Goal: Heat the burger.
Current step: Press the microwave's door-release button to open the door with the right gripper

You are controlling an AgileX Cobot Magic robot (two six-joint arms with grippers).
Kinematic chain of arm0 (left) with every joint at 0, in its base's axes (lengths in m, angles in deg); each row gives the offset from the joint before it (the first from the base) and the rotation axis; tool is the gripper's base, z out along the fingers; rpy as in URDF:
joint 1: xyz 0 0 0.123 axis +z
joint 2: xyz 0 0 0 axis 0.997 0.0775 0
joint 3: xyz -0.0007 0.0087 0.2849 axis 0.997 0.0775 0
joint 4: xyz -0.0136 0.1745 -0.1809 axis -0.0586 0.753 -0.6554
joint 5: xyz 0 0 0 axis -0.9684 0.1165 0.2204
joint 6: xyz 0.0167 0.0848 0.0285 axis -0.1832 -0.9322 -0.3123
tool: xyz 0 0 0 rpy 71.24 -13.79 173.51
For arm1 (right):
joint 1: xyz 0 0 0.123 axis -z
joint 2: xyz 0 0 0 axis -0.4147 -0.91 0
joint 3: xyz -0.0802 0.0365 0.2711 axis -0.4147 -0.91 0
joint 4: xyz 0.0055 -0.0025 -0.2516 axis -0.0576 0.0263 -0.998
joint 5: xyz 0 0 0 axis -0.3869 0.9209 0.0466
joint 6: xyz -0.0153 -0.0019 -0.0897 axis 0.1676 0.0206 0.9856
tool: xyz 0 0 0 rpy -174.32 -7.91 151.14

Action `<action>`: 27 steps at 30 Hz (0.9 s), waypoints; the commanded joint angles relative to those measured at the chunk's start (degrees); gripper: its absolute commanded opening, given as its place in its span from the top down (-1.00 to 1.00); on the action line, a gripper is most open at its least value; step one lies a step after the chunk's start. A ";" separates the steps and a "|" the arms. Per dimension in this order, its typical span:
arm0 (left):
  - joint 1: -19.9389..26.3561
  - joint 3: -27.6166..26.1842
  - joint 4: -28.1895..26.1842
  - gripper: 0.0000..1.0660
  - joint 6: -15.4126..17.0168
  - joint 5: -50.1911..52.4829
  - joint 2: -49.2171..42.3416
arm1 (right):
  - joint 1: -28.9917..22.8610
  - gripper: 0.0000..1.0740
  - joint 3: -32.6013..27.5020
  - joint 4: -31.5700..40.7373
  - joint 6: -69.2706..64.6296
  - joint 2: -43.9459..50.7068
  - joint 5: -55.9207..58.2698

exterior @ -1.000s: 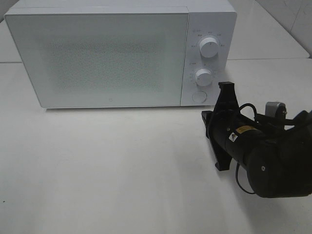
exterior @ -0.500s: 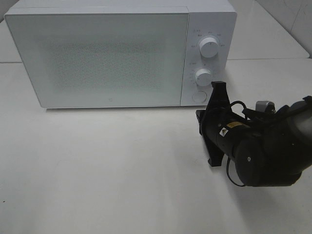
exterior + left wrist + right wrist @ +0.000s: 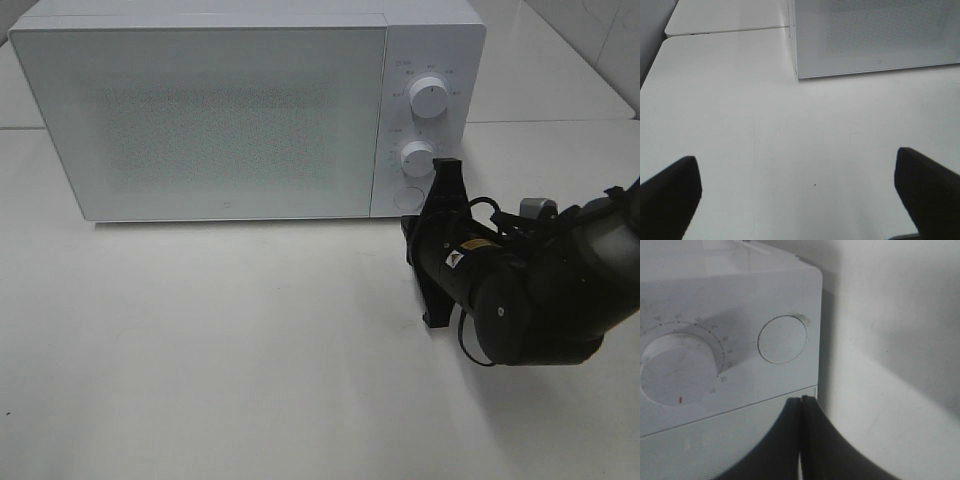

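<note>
Exterior high: holding the clenched right tool point(image 3: 447, 170) near the round button point(image 3: 407, 198) of the shut microwave point(image 3: 220, 120); finding no burger anywhere. Left wrist: holding the left tool point(image 3: 796, 165) released above the counter point(image 3: 790, 125). Right wrist: likely calling for centring the tips on that button, pressing squarely.

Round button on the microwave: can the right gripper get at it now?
Probably yes. The shut right gripper sits close to the button, and nothing shows between them.

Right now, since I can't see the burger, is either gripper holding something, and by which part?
Nothing is held. The right gripper is shut and empty near the microwave's round button; the left gripper is open and empty.
</note>
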 commanded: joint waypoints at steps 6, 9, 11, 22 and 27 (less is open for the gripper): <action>-0.06 0.11 -0.17 -0.89 0.34 0.00 -1.15 | 0.40 1.00 4.01 -0.17 -0.11 -2.06 -0.23; -0.06 0.11 -0.17 -0.89 0.34 0.00 -1.15 | 1.60 1.00 5.16 -0.63 0.11 -2.98 -0.23; -0.06 0.11 -0.17 -0.89 0.34 0.00 -1.15 | 2.35 1.00 5.61 -0.46 0.52 -3.09 -0.17; -0.06 0.11 -0.17 -0.89 0.34 0.00 -1.15 | 4.35 1.00 7.28 -0.52 3.50 -3.09 0.46; -0.06 0.11 -0.11 -0.89 0.34 0.00 -1.15 | 4.93 1.00 8.59 -2.23 3.21 -4.64 1.55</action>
